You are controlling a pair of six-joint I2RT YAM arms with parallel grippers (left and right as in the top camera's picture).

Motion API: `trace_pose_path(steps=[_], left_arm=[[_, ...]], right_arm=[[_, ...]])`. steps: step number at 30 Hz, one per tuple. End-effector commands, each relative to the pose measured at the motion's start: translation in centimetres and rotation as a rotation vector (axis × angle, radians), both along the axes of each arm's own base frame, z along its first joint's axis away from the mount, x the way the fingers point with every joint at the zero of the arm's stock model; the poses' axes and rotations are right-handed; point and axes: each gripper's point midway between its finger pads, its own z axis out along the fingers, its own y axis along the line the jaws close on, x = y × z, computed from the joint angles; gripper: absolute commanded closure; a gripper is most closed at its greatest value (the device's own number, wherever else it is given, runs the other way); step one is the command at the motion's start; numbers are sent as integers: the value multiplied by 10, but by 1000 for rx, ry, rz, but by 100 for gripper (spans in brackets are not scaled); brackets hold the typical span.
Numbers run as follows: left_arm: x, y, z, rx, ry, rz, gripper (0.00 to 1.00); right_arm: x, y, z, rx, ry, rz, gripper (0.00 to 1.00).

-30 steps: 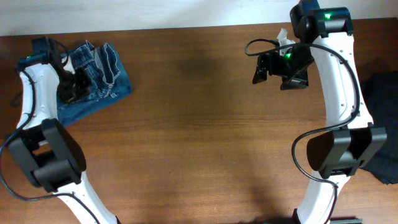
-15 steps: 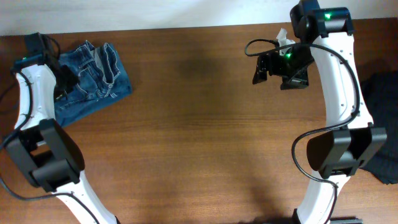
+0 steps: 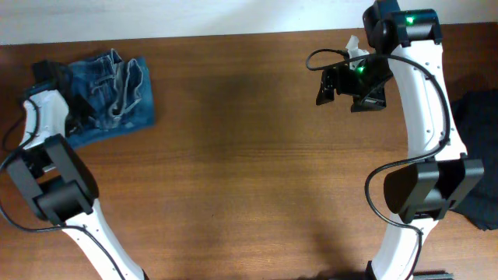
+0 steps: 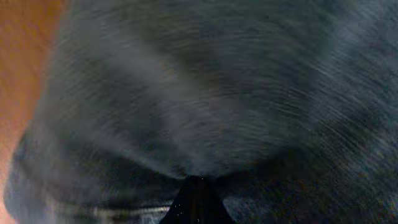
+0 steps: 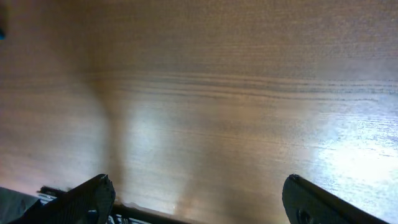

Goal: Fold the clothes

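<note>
The blue denim jeans lie bunched in a heap at the table's far left corner, with pale-stitched seams showing on top. My left gripper is at the heap's left side, pressed into the cloth. In the left wrist view the denim fills the frame and the dark fingertips meet in a single point, pressing on the cloth. My right gripper hovers above bare wood at the far right, away from the jeans. In the right wrist view its fingers are wide apart and hold nothing.
A dark garment lies at the table's right edge, beside the right arm's base. A small white piece is part of the right gripper's mount. The brown wooden table ends at a pale wall at the back.
My left arm has moved left and slightly toward the front. The jeans heap has shifted left with it and is more compact. The right arm has not moved.
</note>
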Motion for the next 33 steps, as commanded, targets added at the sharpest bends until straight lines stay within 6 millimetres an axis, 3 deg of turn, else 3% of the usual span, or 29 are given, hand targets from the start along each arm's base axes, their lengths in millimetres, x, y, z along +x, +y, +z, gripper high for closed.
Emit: trace_pose_path(steps=[1,5,9,17,19,20,24,27,30,33], left_arm=[[-29,35,-75,-15,90,90,98],[-17,62,-68,54,14,83,98],[-19,81,-63,118,8,112,98],[-23,84,-61,121,20,120,97],[-21,81,-51,116,18,113,97],[-19,81,-40,121,10,112,97],[0,84,41,180,-114,107,97],[-5,62,92,127,-166,68,96],[-29,30,118,20,-127,30,98],[-38,0,120,-95,-106,-17,100]], right_arm=[[-2,0,6,-1,-17,12,8],[-2,0,6,-1,-16,8,8],[-2,0,6,-1,-15,5,9],[-2,1,6,5,-9,-10,8],[-2,4,7,21,-8,-9,8],[-2,5,8,26,-8,-9,8],[-2,5,8,26,-9,-8,8],[-2,5,8,26,-8,-8,8],[-2,5,8,26,-8,-8,8],[-2,5,8,26,-9,-7,8]])
